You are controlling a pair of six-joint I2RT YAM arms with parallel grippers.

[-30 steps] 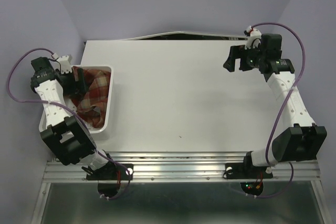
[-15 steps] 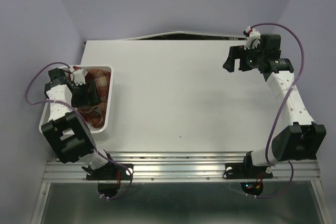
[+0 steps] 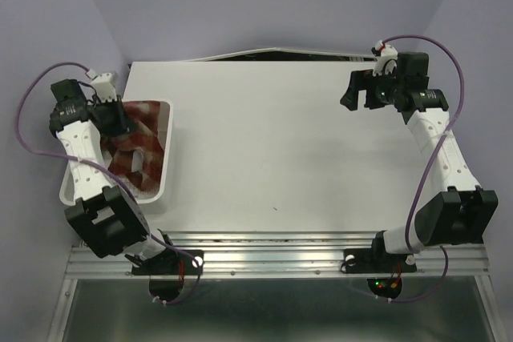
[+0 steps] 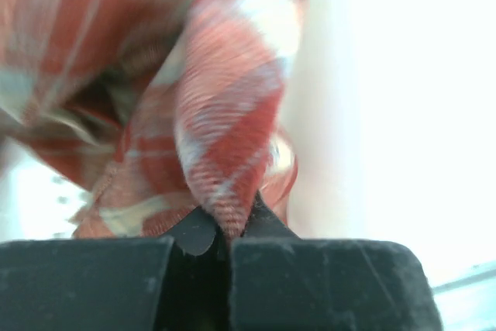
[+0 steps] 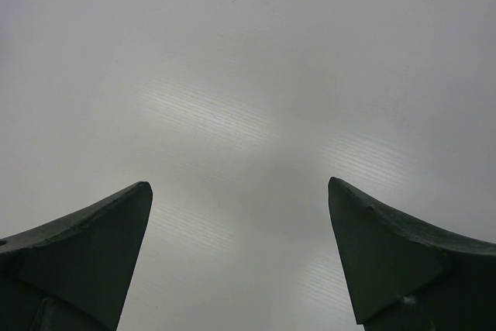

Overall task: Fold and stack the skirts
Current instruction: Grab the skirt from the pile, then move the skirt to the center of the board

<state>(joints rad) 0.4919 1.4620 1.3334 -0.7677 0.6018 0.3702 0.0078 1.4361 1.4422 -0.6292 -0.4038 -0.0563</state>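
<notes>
While the left hand point(image 4: 229, 232) pinches a fold of the plaid skirt point(image 4: 232, 129), the rest lies in the white basket point(image 3: 167, 150) beneath; the right hand point(image 5: 240, 222) gapes, well apart, over the tabletop point(image 3: 272, 142).

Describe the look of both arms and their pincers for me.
The left arm and right arm match: white tubular links between blocky black joint housings, with a purple cable looping along each. The left pincer and right pincer have dark matte fingers. No markings are legible.
</notes>
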